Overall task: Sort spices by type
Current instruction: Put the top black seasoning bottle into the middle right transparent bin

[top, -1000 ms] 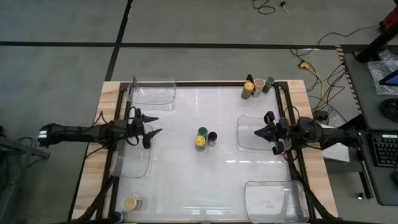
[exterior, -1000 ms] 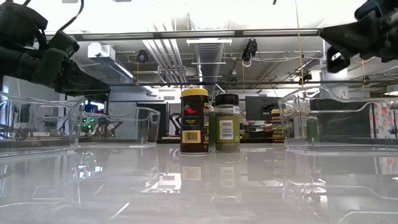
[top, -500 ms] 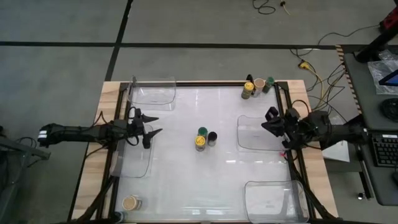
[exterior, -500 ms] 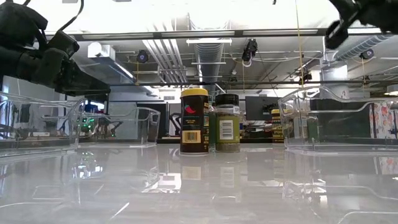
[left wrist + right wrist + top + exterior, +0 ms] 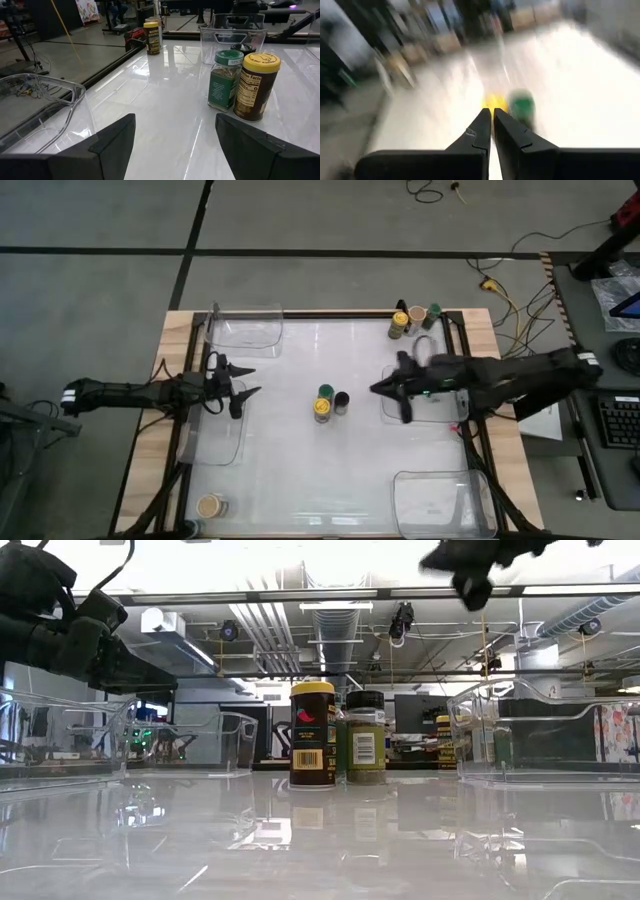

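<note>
Black and pressed together with nothing between them, right gripper [image 5: 385, 390] reached out over the table's middle, having swung in from the right edge within the last second. Pointed toward the 3 jars at the centre: yellow-lidded jar [image 5: 321, 409], green-lidded jar [image 5: 325, 392] and black-lidded jar [image 5: 342, 400], all touching or nearly so. Passed above the clear tray [image 5: 440, 412] on the right side, high over the table in the low view. Judged as the start of a reach for 1 of the central jars; fingers would need to part first.

Left gripper [image 5: 243, 387] hung unmoved over the left side, fingers [image 5: 112, 142] apart and empty, facing the same cluster. Further jars [image 5: 405, 320] stood grouped at the far right corner, well apart from the centre, and 1 tan-lidded jar [image 5: 210, 506] sat at the near left corner. No jar yet in any tray.
</note>
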Motion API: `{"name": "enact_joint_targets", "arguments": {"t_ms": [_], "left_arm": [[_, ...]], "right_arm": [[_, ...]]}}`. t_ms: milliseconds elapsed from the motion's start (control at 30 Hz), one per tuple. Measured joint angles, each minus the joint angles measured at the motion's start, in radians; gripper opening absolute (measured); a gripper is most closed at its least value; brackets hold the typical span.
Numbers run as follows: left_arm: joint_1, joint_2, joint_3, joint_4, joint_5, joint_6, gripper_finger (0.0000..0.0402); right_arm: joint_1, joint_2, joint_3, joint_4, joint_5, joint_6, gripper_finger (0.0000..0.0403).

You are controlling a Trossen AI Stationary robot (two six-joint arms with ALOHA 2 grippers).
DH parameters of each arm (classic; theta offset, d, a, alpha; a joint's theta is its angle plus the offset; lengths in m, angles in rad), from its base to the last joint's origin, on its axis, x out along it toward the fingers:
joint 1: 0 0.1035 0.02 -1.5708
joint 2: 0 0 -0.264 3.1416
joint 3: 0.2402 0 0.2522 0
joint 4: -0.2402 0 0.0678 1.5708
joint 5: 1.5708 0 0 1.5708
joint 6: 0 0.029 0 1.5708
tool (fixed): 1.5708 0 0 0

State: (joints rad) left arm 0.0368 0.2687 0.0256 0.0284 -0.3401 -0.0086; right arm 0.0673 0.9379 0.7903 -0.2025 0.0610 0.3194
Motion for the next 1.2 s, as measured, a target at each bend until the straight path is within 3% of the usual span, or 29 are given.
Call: {"name": "enact_joint_targets", "arguments": {"t_ms": [167,333,800,967,1200], "left_arm": [[0.000,0.002,0.000,0.000,0.000,0.000,0.0260],[0.000,0.003,0.000,0.001,0.000,0.000,0.0260],[0.000,0.005,0.000,0.001,0.000,0.000,0.0260],[0.000,0.005,0.000,0.001,0.000,0.000,0.0260],[0.000,0.008,0.000,0.001,0.000,0.000,0.0260]], "right_arm": [[0.000,0.188,0.235,-0.339,0.045,0.009,0.0034],[0.003,0.354,0.395,-0.573,0.047,0.105,0.0094],[0.004,0.686,0.649,-0.583,0.045,0.155,0.0253],[0.004,0.756,0.773,-0.681,0.044,0.063,0.0291],[-0.002,0.781,0.872,-0.725,0.045,0.067,0.0320]]}}
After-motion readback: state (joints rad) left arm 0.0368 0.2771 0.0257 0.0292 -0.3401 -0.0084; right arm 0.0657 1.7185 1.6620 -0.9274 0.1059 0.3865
